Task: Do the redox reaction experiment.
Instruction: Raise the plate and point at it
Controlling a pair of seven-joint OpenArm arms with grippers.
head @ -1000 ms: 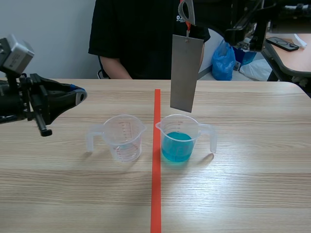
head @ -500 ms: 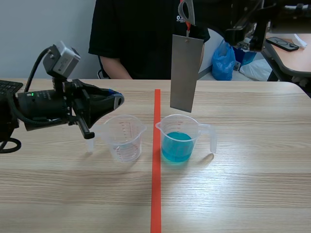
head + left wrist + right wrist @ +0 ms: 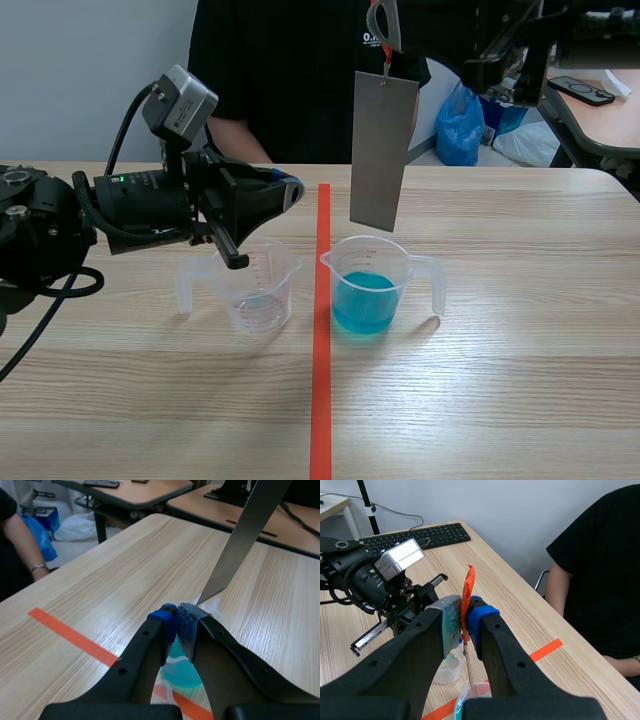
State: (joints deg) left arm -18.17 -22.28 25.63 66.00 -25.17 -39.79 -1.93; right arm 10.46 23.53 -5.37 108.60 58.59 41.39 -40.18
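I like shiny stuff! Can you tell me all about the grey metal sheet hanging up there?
The metal sheet is a flat, thin, dull grey rectangle. It hangs upright from an orange strip, which the right end effector pinches. Its bottom edge is above the cup of blue liquid, not touching it.

The plate [image 3: 383, 150] is grey metal — smooth, dully sheened. The left cup [image 3: 257, 285] and right cup [image 3: 372, 285] are clear glossy plastic; the table [image 3: 520, 350] is matt wood grain.
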